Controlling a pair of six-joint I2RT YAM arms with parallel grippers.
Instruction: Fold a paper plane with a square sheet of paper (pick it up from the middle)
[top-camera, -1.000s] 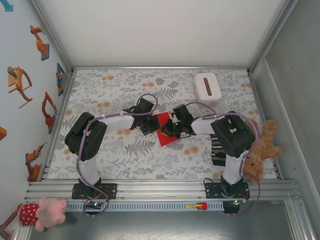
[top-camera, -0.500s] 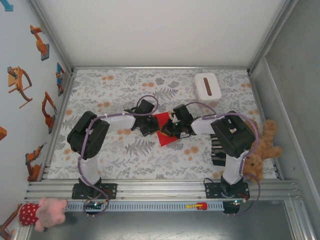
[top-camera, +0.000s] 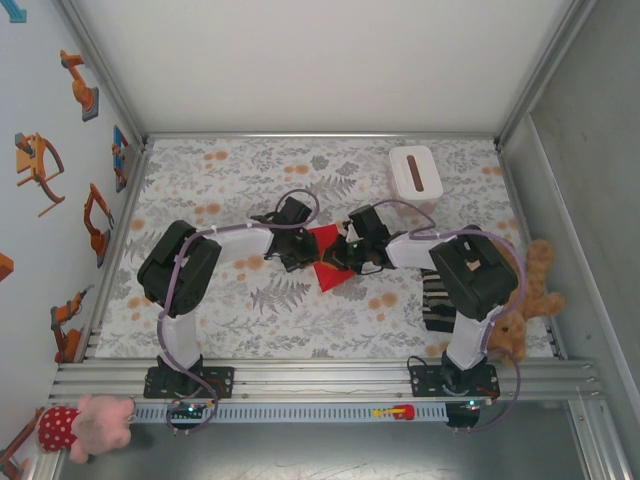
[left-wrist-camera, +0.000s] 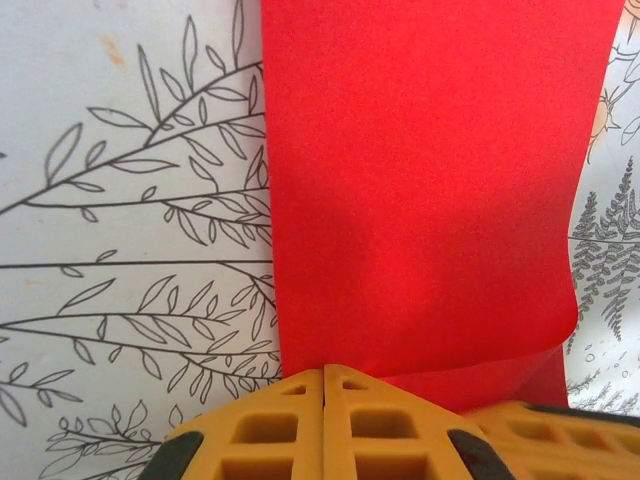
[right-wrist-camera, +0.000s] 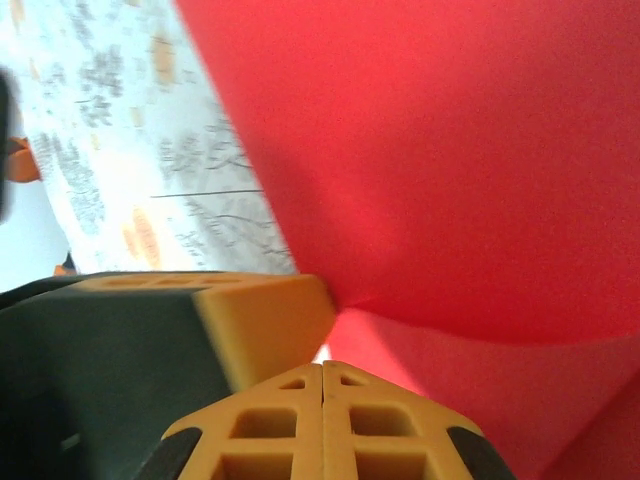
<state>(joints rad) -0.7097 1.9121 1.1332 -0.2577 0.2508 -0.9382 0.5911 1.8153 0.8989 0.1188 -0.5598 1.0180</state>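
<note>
The square sheet of paper is bright red and lies partly folded on the floral table mat, between the two grippers. In the left wrist view the paper spreads away from the tips, and a lower flap runs off to the right. My left gripper is shut, its tips at the sheet's near edge. My right gripper is shut too, its tips on a red flap just below a crease. No paper shows between either pair of jaws. The two grippers nearly touch.
A white box with a dark slot stands at the back right. A brown teddy bear and a striped black-and-white item lie by the right arm. A pink soft toy sits in front of the rail. Metal walls frame the mat.
Both arms have shifted slightly to the right, with the right wrist turned a little. The grippers stay shut at the red paper.
</note>
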